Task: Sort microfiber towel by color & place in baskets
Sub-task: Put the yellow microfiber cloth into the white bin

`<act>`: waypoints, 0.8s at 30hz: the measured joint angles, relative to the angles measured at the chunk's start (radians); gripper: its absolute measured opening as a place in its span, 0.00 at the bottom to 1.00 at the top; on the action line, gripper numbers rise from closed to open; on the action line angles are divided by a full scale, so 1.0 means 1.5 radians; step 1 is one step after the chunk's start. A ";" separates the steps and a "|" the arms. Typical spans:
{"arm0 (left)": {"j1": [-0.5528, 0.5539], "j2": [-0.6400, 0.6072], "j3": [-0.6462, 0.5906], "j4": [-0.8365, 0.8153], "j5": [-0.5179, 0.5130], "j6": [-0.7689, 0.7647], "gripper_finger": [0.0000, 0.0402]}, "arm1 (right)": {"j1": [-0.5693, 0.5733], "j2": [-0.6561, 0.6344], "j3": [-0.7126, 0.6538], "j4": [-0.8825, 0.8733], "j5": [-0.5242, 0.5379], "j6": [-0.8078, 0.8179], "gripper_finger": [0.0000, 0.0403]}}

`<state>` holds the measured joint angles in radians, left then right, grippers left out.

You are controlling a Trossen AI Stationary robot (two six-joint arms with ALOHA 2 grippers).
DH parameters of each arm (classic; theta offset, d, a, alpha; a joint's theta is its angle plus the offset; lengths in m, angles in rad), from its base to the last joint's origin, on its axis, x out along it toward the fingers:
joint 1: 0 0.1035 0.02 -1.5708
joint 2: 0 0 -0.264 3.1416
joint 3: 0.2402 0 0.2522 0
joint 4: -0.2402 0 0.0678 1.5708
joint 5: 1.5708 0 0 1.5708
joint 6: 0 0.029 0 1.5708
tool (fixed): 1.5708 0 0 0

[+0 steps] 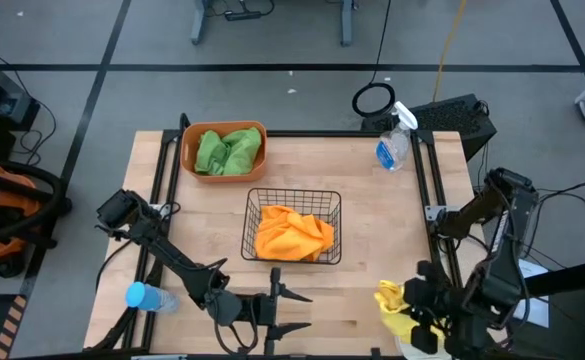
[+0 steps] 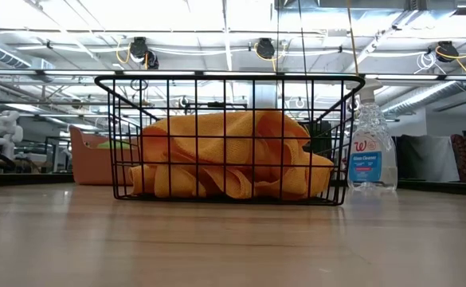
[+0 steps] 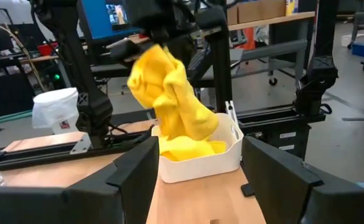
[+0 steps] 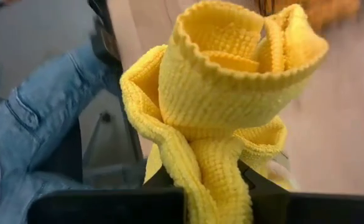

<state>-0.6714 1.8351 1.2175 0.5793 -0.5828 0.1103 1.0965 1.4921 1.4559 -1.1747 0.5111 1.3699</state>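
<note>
Wooden planks make up the surface (image 1: 372,240), and at its middle stands the black wire basket (image 1: 293,227) with orange towels (image 1: 292,236) heaped inside. Beyond that basket, toward the far left corner, the orange tub (image 1: 224,150) holds the green towels (image 1: 228,151). A clear spray bottle (image 1: 394,140) stands far right of the wire basket, near the far edge, and a blue-capped bottle (image 1: 147,297) lies near left of it by the left arm's base.

Near right of the wire basket, at the surface's near corner, the right end effector (image 1: 419,303) has its fingers closed on a yellow towel (image 3: 169,99), which hangs in a bunched fold just above the white bin (image 3: 210,162). Another yellow towel (image 3: 188,148) already lies in that bin.

On the near side of the wire basket the left end effector (image 1: 277,311) sits low over the surface, its fingers (image 3: 132,174) spread wide and holding nothing, pointed toward the white bin.

A person's leg in blue jeans (image 4: 38,112) shows beside the surface in the right wrist view
</note>
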 joint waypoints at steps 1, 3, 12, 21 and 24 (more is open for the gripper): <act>0.000 0.000 0.000 0.000 0.000 0.000 0.59 | 0.009 0.003 0.000 -0.016 -0.015 0.034 0.04; 0.000 0.000 0.000 0.000 -0.001 0.000 0.59 | 0.030 0.009 0.000 -0.032 -0.028 0.094 0.04; -0.001 0.000 0.000 -0.017 -0.001 -0.035 0.59 | 0.098 0.075 -0.031 -0.040 -0.039 0.242 0.04; 0.001 0.000 0.000 -0.025 -0.001 -0.038 0.59 | 0.109 0.138 -0.083 -0.038 -0.120 0.319 0.04; 0.003 0.000 0.000 -0.029 -0.001 -0.052 0.59 | 0.109 0.146 -0.106 -0.037 -0.140 0.345 0.05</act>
<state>-0.6673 1.8351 1.2179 0.5358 -0.5847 0.0328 1.2598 1.7110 1.2971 -1.2301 0.3010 1.8878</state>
